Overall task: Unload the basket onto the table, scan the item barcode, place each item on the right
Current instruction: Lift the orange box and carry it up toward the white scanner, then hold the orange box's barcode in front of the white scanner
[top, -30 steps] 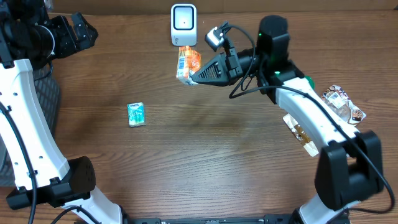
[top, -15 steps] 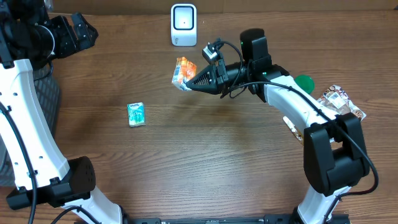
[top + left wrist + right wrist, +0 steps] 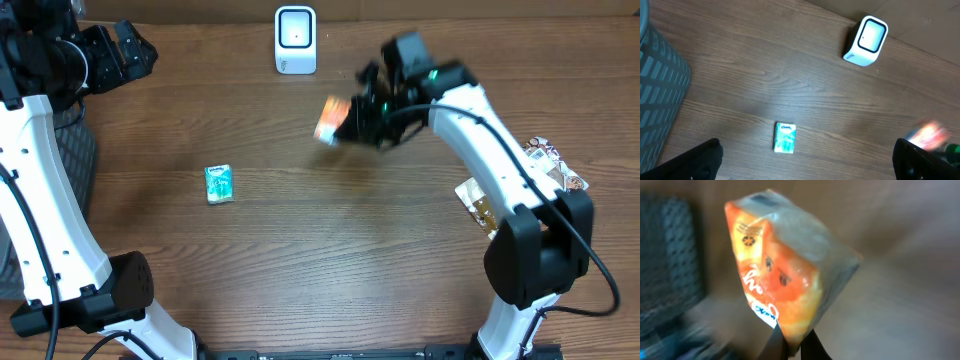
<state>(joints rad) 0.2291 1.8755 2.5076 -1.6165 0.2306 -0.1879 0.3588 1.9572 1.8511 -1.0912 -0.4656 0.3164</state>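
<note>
We see a grey ribbed basket (image 3: 660, 100) at the table's left edge, its inside hidden. The right hand (image 3: 794, 344), pressed together, pinches one edge of a crinkly orange plastic snack packet (image 3: 782, 275), held above the wood-grain table (image 3: 300, 260) near the white boxy scanner (image 3: 295, 40); its print is too blurred to read. The left hand (image 3: 120, 50) is spread wide. A small teal packet (image 3: 218, 184) lies flat.
</note>
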